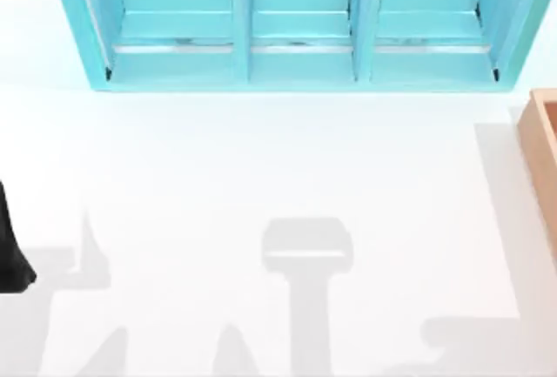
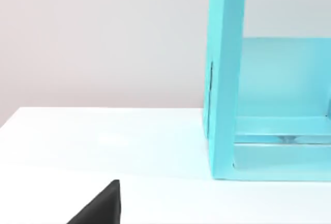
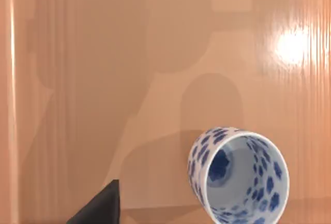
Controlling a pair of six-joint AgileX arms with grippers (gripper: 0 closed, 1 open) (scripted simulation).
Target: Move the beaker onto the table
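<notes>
Right gripper (image 3: pixel 98 206): a single dark fingertip shows in the right wrist view, above the tan wooden floor of the box (image 3: pixel 103 79); whether its fingers are spread or pressed together cannot be told. It touches nothing visible. Just beside that fingertip stands the beaker (image 3: pixel 238 177), upright on the box floor, mouth open toward the camera, white with dark blue spots inside and out. The beaker is not on the table.

Left gripper (image 2: pixel 101 208): one dark fingertip shows in the left wrist view over the white table (image 2: pixel 103 141); its state likewise cannot be told. In the top view the left arm (image 1: pixel 10 251) sits at the table's left edge, toward the near side.

Farther off, the turquoise shelf unit (image 1: pixel 296 55) stands along the table's far edge, three bays facing forward. The box's corner (image 1: pixel 544 146) lies at the table's right edge.
</notes>
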